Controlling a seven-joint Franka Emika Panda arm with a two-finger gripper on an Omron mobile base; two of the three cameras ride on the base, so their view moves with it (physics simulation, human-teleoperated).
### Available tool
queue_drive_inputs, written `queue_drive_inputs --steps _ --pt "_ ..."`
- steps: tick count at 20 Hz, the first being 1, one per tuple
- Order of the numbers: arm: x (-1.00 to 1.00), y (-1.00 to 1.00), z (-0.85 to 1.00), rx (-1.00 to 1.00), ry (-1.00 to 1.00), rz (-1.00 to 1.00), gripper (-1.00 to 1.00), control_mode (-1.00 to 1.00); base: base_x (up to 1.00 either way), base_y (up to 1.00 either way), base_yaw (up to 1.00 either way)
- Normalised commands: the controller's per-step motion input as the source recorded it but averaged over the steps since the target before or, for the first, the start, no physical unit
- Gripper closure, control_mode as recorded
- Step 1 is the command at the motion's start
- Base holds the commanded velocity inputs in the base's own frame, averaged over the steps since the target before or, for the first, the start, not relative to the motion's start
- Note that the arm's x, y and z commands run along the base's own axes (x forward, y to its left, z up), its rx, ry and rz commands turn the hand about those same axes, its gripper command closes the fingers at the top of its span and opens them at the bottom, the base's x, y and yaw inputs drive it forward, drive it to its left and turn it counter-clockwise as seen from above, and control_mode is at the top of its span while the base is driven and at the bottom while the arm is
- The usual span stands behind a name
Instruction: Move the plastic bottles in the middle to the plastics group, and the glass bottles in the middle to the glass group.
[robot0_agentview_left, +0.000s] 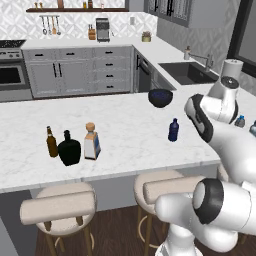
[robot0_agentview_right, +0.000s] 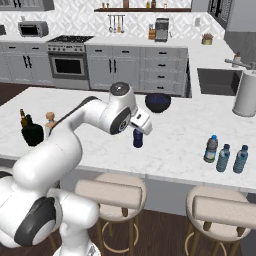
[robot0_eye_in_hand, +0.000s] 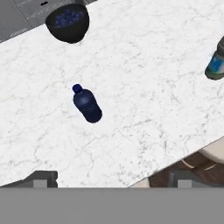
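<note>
One dark blue plastic bottle (robot0_eye_in_hand: 87, 103) stands upright mid-table, near the front edge, partly hidden behind the arm in the right base view. The tool (robot0_eye_in_hand: 109, 179) hangs open and empty above it, pointing down; its fingertips (robot0_eye_in_hand: 43, 178) show near the frame's bottom.

Even, bright light all over, soft and flat, with no clear source. The white marble tabletop (robot0_agentview_left: 125, 125) shows no glare. Shadows are faint: none shows under the dark blue bottle (robot0_eye_in_hand: 87, 104) at the centre left of the hand view. Edges look slightly soft and grainy everywhere, straight lines stay straight to the frame corners.
</note>
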Motion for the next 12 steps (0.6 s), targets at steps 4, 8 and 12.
queue_drive_inputs --steps 4,8,12 --pt "0.40 0.39 -0.08 -0.03 0.00 0.19 -1.00 -1.00 0.00 0.00 0.00" --pt "0.48 0.09 0.00 0.00 0.02 0.04 -1.00 -1.00 0.00 0.00 0.00" --pt "0.60 0.06 -0.03 -0.03 0.05 0.00 -1.00 -1.00 0.00 0.00 0.00"
